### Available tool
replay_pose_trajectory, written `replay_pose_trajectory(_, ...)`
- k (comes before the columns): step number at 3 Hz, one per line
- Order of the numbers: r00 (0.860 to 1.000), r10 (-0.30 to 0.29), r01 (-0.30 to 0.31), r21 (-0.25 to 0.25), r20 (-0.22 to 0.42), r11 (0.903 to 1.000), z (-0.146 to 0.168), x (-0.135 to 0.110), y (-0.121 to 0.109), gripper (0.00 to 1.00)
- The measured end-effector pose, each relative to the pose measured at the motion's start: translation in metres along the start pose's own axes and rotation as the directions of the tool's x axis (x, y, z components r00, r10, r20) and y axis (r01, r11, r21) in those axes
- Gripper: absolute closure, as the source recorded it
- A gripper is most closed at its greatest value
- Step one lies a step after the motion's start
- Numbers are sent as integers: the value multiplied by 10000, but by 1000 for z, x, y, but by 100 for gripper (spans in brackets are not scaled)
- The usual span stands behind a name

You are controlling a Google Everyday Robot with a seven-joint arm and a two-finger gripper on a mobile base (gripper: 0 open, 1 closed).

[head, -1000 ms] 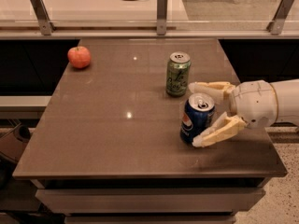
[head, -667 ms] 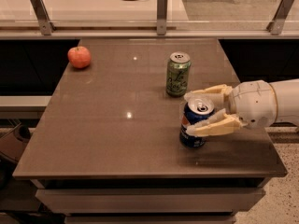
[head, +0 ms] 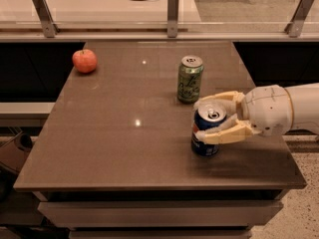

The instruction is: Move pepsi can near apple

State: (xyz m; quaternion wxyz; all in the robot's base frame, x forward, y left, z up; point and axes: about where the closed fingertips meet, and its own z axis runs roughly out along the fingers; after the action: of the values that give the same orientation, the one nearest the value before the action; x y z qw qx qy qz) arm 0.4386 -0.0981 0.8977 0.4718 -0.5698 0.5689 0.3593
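Note:
The blue pepsi can stands upright on the brown table, at the front right. My gripper reaches in from the right, and its cream fingers are closed around the can's upper part, one behind it and one in front. The red-orange apple sits at the table's far left corner, well away from the can and the gripper.
A green can stands upright just behind the pepsi can, close to my far finger. A glass rail with metal posts runs along the table's far edge. The table's front edge is near the pepsi can.
My fingers have closed in from either side onto the pepsi can. The can stands in about the same place. The apple and the green can have not moved.

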Motion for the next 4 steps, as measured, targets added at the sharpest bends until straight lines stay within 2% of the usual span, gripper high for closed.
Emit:
replay_pose_trajectory(1, 10000, -22, 22, -33, -2, 10000, 2, -1, 0, 100)
replay_pose_trajectory(2, 9999, -119, 119, -90, -107, 9999, 3, -8, 0, 100)
replay_pose_trajectory(4, 9930, -860, 817, -548, -814, 9951, 21, -72, -24, 100)
